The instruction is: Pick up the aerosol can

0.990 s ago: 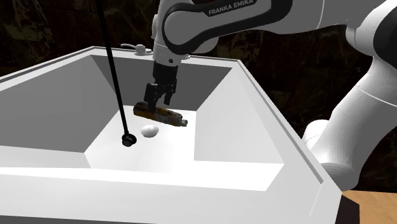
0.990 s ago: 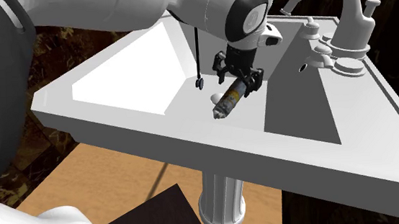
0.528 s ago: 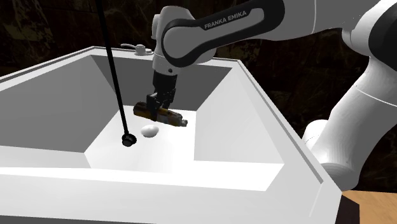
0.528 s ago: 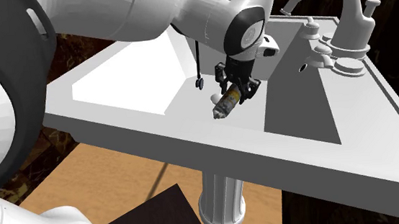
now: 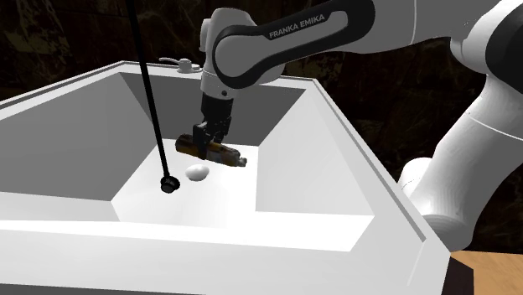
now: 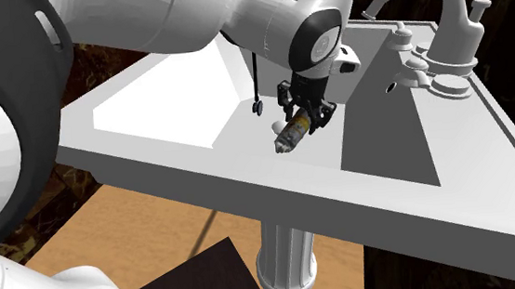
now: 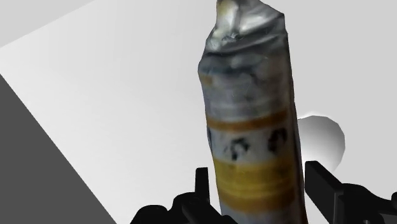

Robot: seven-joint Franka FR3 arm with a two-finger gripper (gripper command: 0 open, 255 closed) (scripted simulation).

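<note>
The aerosol can [image 5: 225, 152] lies on its side on the floor of a white sink basin [image 5: 335, 109]. It is brownish with a yellow band and a silver nozzle end. My black gripper [image 5: 204, 142] comes straight down onto its rear half and is shut on it. In the second exterior view the can [image 6: 290, 135] points toward the basin's front wall, with the gripper [image 6: 306, 115] clamped over it. The wrist view has both fingers [image 7: 318, 181] pressed against the can's [image 7: 251, 121] sides, gripper [image 7: 259, 181] closed around it.
A black plug [image 5: 170, 185] on a thin black rod stands in the basin beside a small white lump [image 5: 197, 172]. A faucet [image 6: 443, 23] rises at the sink's back rim. The sink rests on a pedestal [image 6: 287, 258] over a wooden floor.
One second ago the fingers stood apart above the can. The hand has come down slightly and the fingers have shut on the can; nothing has moved in the last half second.
</note>
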